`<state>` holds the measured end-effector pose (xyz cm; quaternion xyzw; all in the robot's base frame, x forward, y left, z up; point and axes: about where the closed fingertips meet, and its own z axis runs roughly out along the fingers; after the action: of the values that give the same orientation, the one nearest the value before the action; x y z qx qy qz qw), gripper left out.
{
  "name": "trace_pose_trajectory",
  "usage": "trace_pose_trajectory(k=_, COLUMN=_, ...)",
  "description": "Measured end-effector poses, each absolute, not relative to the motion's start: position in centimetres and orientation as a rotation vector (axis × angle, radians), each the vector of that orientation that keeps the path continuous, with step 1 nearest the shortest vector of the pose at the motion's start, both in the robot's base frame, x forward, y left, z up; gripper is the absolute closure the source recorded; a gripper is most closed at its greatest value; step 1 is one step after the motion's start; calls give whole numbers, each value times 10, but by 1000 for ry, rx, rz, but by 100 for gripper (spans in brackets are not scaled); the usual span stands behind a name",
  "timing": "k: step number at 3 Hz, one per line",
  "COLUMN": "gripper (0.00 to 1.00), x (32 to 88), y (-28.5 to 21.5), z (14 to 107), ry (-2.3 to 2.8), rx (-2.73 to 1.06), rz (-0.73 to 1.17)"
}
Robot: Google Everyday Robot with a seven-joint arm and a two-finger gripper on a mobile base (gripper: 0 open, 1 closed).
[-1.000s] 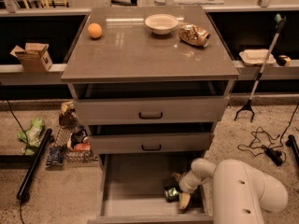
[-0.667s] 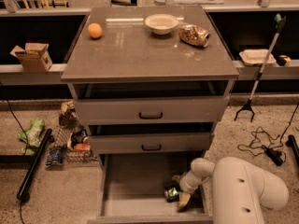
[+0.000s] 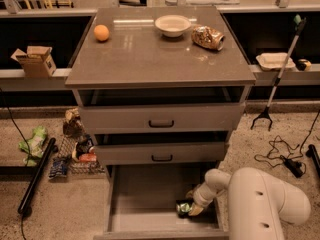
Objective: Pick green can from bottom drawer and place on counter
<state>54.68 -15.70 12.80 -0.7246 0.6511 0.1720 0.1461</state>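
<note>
The green can [image 3: 183, 208] lies on its side on the floor of the open bottom drawer [image 3: 145, 194], near the drawer's front right corner. My gripper [image 3: 192, 205] reaches down into the drawer from the right, at the end of the white arm [image 3: 260, 204], and is right at the can. The arm hides part of the can. The counter [image 3: 150, 54] is the glossy grey-brown top of the cabinet, above the drawers.
On the counter stand an orange [image 3: 101, 32], a white bowl [image 3: 172, 25] and a gold-brown shiny can [image 3: 207, 37]. Two upper drawers with black handles [image 3: 161, 123] stand slightly open. Clutter [image 3: 75, 144] lies on the floor left of the cabinet; a cable [image 3: 280, 156] lies to the right.
</note>
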Motion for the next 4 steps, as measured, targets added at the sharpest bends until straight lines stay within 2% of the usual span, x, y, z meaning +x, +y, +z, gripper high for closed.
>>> trace_pose_trajectory(k=1, gripper=88, x=548, y=-159, z=154, ry=1841, rx=-2084, rz=465)
trace_pose_trajectory(k=2, gripper=100, x=550, y=-170, z=220, ry=1764, rx=-2053, rz=455)
trace_pose_trajectory(k=3, gripper=100, x=556, y=-189, z=281, ry=1711, rx=-2024, rz=483)
trace_pose_trajectory(k=4, gripper=100, x=546, y=-186, z=282, ry=1704, rx=-2042, rz=533)
